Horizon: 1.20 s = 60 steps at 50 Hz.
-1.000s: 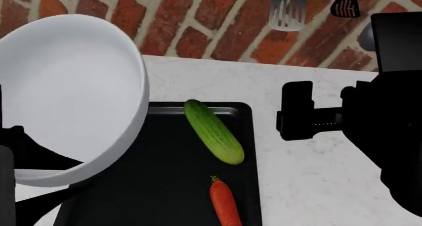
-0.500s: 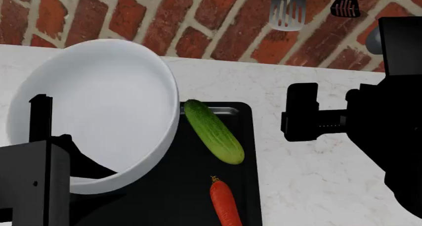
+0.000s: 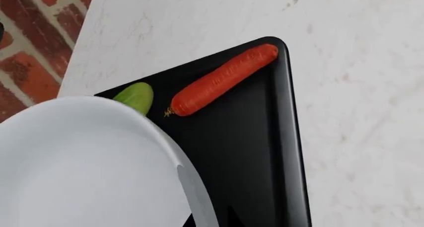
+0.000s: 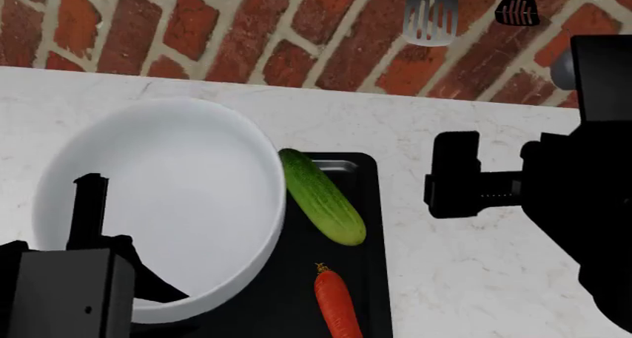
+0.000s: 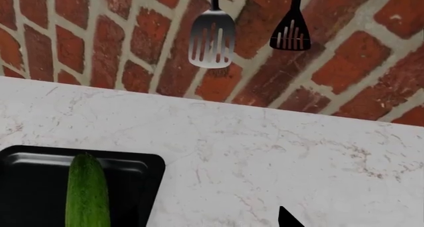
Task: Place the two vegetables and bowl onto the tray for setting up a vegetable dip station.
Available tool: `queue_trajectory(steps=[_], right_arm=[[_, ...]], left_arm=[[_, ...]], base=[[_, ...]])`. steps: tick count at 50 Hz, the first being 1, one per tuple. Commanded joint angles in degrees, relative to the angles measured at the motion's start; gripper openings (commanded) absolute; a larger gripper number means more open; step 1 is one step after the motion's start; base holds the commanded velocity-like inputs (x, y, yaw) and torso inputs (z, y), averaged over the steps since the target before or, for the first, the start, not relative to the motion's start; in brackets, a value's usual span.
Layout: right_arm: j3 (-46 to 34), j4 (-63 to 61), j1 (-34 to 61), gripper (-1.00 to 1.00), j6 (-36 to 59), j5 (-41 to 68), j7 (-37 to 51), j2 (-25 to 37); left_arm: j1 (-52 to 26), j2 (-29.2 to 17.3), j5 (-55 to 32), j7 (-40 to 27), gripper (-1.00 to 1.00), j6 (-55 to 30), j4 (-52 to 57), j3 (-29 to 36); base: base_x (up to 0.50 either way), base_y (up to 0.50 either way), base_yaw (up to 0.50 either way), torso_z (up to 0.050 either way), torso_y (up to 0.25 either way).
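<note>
The left gripper [image 4: 94, 227] sits at the bowl's near rim, one dark finger standing up inside the bowl [image 4: 163, 205] and the rest of it below the rim, so it pinches the bowl's wall. The bowl, pale and deep, hangs tilted over the tray's [image 4: 368, 205] left part and hides most of it; whether its base touches the tray cannot be told. Against the tray, the cucumber [image 4: 321, 196] lies on the black floor at the far right, slanting from the far rim toward the right rim, its far end just beside the bowl's edge. The carrot [image 4: 336, 302] lies on the tray nearer the robot than the cucumber, along the right rim, apart from it by a small gap. In the left wrist view the bowl [image 3: 86, 162] covers most of the cucumber [image 3: 136, 96], and the carrot [image 3: 222, 79] reaches into a tray [image 3: 291, 137] corner. The right gripper [image 4: 456, 177] hovers over the marble counter [image 4: 474, 279] to the right of the tray, holding nothing, its fingers spread apart. Two spatulas [image 5: 212, 38] hang on the brick wall [image 5: 99, 38] beyond the tray.
</note>
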Motion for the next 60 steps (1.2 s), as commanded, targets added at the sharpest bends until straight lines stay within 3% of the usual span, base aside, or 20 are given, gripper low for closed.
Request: queue_trajectory(steps=[1,53,54,60], right_arm=[[0.2,-0.4,-0.9,1.0,-0.6,-0.1,-0.3,0.5],[0.8,-1.5,-5.2,1.0,-3.6,-0.7,-1.8,2.0],[0.8,-1.5,-5.3,1.0,-3.6,-0.8,-1.9,2.0],[0.6,-1.2,-5.4,1.0,-3.7,-1.2,-2.4,1.7]], left_arm=[[-0.3,0.6,1.4,0.0,-1.0,0.0,0.2,1.0],[1.7,2.0,5.1,0.1,-1.0,1.4,-1.3,6.1],[1.7,2.1,5.3,-0.1,1.0,1.5,-1.5,6.1],[1.6,2.0,5.1,-0.5,1.0,1.7,-1.6,5.4]], base=[[0.0,0.0,0.0,0.0,0.0],[0.0,0.0,0.0,0.0,0.0],[0.01,0.0,0.0,0.0,0.0],[0.0,0.0,0.0,0.0,0.0]])
